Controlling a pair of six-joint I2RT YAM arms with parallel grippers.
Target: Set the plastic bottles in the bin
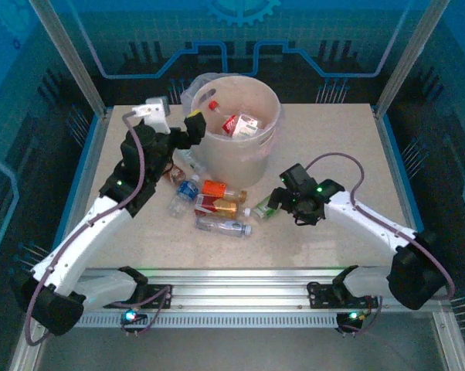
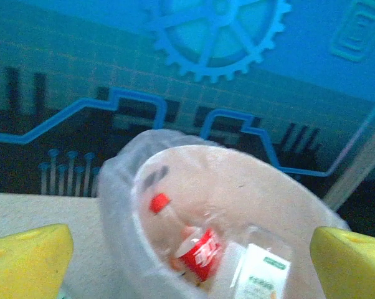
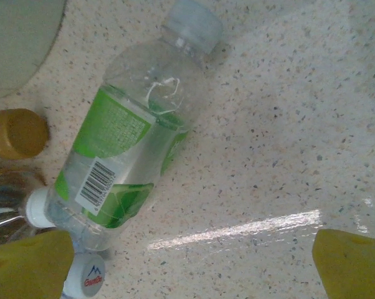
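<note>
Bin [image 1: 244, 158] at the back of the desk [image 1: 341, 147] with bottles already in it, both end effectors released and empty.

Down inside the bin lie a red-capped bottle [image 2: 197, 249] with a red label and a white-labelled bottle [image 2: 261, 274], and the clear liner [image 2: 113, 187] is bunched over the rim. Just in front of the bin a cluster lies on the desk: a blue-capped bottle [image 1: 184, 192], an orange-labelled bottle [image 1: 219, 188], a red-labelled bottle [image 1: 215, 205] right beside it, and a clear bottle [image 1: 223, 226] nearest the arms. To their right a green-labelled bottle [image 3: 122, 146] lies on its side, an orange cap [image 3: 16, 132] just beside it. The left end effector [image 1: 192, 126] hovers at the bin's left rim, jaws spread wide, holding nothing. The right end effector [image 3: 190, 265] hangs over the green-labelled bottle, jaws wide too, nothing gripped.
</note>
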